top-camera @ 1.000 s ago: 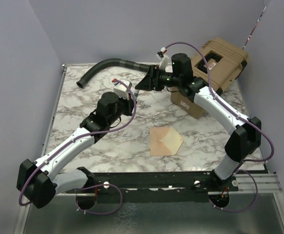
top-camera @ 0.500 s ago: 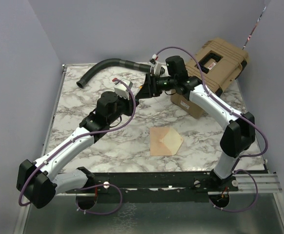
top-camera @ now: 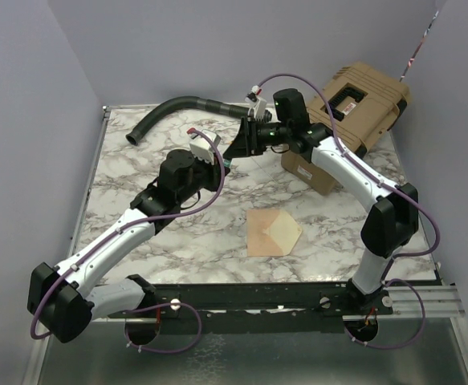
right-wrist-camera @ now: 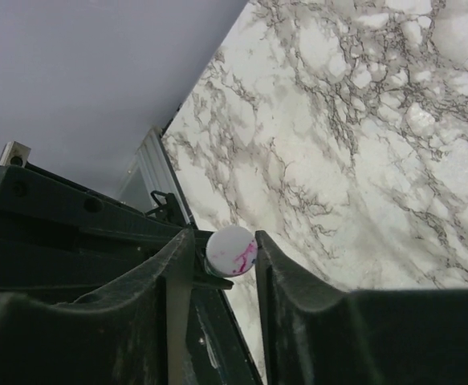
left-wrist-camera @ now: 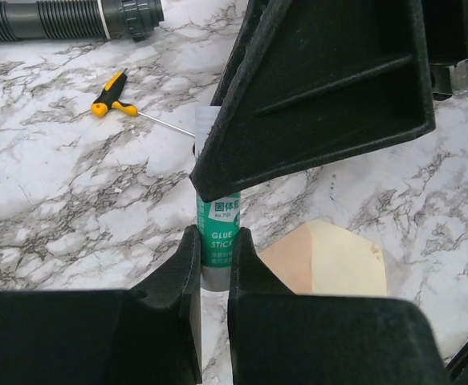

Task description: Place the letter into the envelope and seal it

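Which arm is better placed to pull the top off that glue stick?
The right, probably. The right tool sits around the glue stick's white top end, while the left tool is clamped on its green body, so it can only hold the stick steady.

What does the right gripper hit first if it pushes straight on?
The glue stick: its white end sits between the fingers of the right gripper; just behind, likely the left gripper holding it.

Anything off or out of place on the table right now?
Nothing spilled or damaged. The envelope lies flat, flap open. The left pincer clamps a glue stick, the right pincer straddles its cap. Only stray: a yellow-handled screwdriver near the hose.
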{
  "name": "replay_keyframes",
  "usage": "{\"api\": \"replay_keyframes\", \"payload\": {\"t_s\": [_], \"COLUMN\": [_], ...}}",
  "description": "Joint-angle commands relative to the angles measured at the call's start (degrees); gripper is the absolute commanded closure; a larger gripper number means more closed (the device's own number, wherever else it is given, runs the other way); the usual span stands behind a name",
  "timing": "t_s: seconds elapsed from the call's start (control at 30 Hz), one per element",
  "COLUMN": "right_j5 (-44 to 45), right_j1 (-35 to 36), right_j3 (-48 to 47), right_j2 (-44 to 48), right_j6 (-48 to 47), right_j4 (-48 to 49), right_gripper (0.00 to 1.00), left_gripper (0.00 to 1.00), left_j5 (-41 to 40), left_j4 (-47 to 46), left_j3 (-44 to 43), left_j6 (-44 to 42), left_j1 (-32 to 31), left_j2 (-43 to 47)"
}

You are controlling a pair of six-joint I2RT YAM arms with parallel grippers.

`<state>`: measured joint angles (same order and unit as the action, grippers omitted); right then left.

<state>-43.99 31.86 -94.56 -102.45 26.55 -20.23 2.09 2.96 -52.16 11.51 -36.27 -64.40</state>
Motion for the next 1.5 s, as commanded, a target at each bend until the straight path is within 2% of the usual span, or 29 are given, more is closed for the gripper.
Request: {"api": "replay_keyframes", "payload": {"t_s": [0.0, 0.03, 0.1, 0.17, 0.2, 0.23, 0.27, 0.37, 0.43, 0.5, 0.57, 0.63, 0.73, 0.77, 0.8, 0.83, 0.87, 0.9, 0.93, 1.0, 1.13, 1.37, 1.47], "right_j5": [-0.1, -0.7, -1.1, -1.1, -1.1, -1.2, -1.5, -2.4, -2.8, -3.3, -3.8, -4.0, -3.4, -3.1, -2.9, -1.8, -0.8, -0.2, -0.1, -0.2, -0.2, -0.8, -0.1], "right_j1": [-0.1, -0.1, -0.1, -0.2, -0.1, -0.1, -0.1, -0.1, -0.1, -0.1, -0.1, -0.1, -0.1, -0.1, -0.1, -0.1, -0.2, -0.2, -0.2, -0.2, -0.2, -0.2, -0.2], "right_j3": [-2.5, -2.7, -2.7, -2.8, -2.7, -2.4, -2.1, -1.5, -1.2, -0.8, -0.3, -0.1, -0.6, -0.9, -1.2, -1.5, -1.7, -2.0, -2.1, -2.3, -3.0, -2.9, -3.1], "right_j2": [-1.2, -1.3, -1.4, -1.4, -1.3, -1.0, -0.6, -0.3, -0.3, -0.3, -0.3, -0.1, -0.1, -0.2, -0.3, -0.3, -0.3, -0.4, -0.4, -0.3, -0.8, -0.8, -0.5], "right_j6": [0.1, 0.0, 0.3, 0.6, 0.8, 1.1, 1.4, 2.1, 2.5, 2.9, 3.5, 3.9, 3.5, 3.3, 3.0, 2.8, 2.8, 2.8, 2.9, 3.1, 3.2, 3.2, 3.2], "right_j4": [-0.5, -0.8, -1.0, -1.5, -1.4, -1.0, -0.4, 0.6, 0.8, 1.2, 1.8, 2.2, 1.6, 1.1, 0.7, -0.3, -0.9, -1.2, -1.2, -1.1, -1.5, -1.4, -1.2], "right_gripper": [0.65, 0.70, 0.89, 0.99, 1.00, 1.00, 1.00, 1.00, 1.00, 1.00, 1.00, 1.00, 1.00, 1.00, 0.99, 0.90, 0.75, 0.64, 0.57, 0.49, 0.49, 0.65, 0.63], "left_gripper": [1.00, 1.00, 1.00, 0.98, 0.83, 0.62, 0.52, 0.43, 0.42, 0.43, 0.48, 0.64, 0.96, 1.00, 1.00, 1.00, 1.00, 1.00, 1.00, 1.00, 1.00, 1.00, 1.00], "left_j5": [0.8, 0.6, 0.5, 0.0, -0.2, -0.5, -0.6, -0.3, 0.3, 0.6, 1.1, 1.5, 1.4, 1.3, 1.1, 0.9, 0.9, 1.1, 1.3, 1.5, 2.0, 3.2, 3.7], "left_j4": [1.4, 1.5, 1.6, 2.2, 2.8, 3.5, 4.1, 5.3, 5.6, 5.9, 6.2, 6.6, 7.2, 7.2, 7.4, 7.4, 7.6, 7.6, 7.6, 7.7, 7.7, 7.8, 8.1], "left_j3": [-2.2, -2.3, -2.5, -3.0, -3.3, -3.7, -3.9, -4.3, -4.6, -5.1, -5.4, -5.9, -6.2, -6.1, -5.9, -5.7, -5.6, -5.5, -5.3, -5.1, -4.9, -4.5, -4.1], "left_j6": [-1.5, -1.6, -1.6, -1.3, -1.1, -0.9, -0.7, -0.4, -0.4, -0.5, -1.2, -1.6, -2.2, -2.3, -2.4, -2.5, -2.7, -3.0, -3.1, -3.4, -4.0, -4.7, -5.0], "left_j1": [0.1, 0.1, 0.1, 0.1, 0.1, 0.1, 0.1, 0.1, 0.1, 0.1, 0.2, 0.2, 0.1, 0.1, 0.1, 0.1, 0.1, 0.1, 0.1, 0.1, 0.1, 0.1, 0.1], "left_j2": [1.5, 1.6, 1.6, 1.4, 1.1, 0.8, 0.5, -0.6, -1.6, -2.3, -3.2, -4.0, -4.3, -4.1, -4.0, -3.7, -3.4, -3.1, -2.8, -2.3, -1.8, -1.7, -1.8]}}
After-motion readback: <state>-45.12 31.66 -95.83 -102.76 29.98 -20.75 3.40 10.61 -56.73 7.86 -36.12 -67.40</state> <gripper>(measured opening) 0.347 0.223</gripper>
